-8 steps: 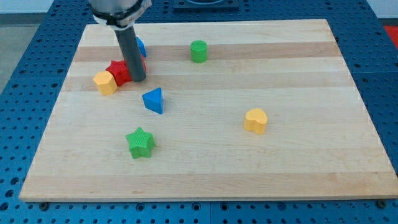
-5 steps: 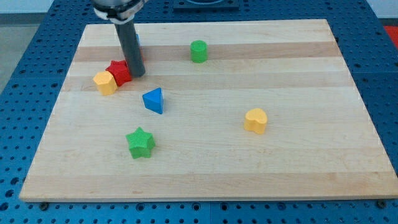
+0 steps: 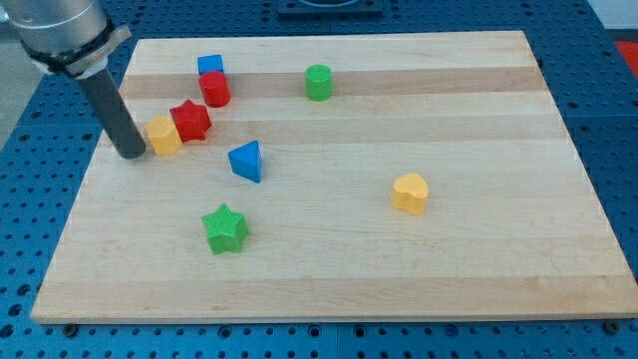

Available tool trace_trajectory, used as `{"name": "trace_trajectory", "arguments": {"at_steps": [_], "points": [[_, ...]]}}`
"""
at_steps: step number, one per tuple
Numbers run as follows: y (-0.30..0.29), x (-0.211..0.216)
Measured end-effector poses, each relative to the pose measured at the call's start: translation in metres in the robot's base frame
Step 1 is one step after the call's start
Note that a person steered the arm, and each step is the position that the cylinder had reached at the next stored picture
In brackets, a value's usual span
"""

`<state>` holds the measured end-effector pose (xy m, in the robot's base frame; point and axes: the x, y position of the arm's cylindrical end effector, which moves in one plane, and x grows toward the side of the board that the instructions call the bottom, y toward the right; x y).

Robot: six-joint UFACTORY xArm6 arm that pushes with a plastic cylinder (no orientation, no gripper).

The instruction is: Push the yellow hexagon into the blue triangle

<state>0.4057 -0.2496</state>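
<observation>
My tip (image 3: 132, 155), a bare rod with no fingers, is touching the yellow hexagon's (image 3: 163, 135) left face; this light, rigid block is not yet sliding toward the blue triangle (image 3: 246, 161).

Likely lab, blue perforated bench (image 3: 610, 120), wooden board (image 3: 478, 120)

Coloured blocks scattered on wooden board (image 3: 478, 110)

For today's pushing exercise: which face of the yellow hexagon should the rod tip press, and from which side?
Press its left face, coming from the view's left. My tip sits just left of the yellow hexagon; the blue triangle lies to its lower right.
</observation>
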Motion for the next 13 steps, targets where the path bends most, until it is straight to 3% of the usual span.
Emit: {"name": "trace_trajectory", "arguments": {"at_steps": [1,5,7,9,10,12,13], "points": [[-0.008,-0.014],[0.151,0.019],[0.157,0.081],[0.227,0.161],[0.264,0.131],[0.225,0.1],[0.236,0.06]]}}
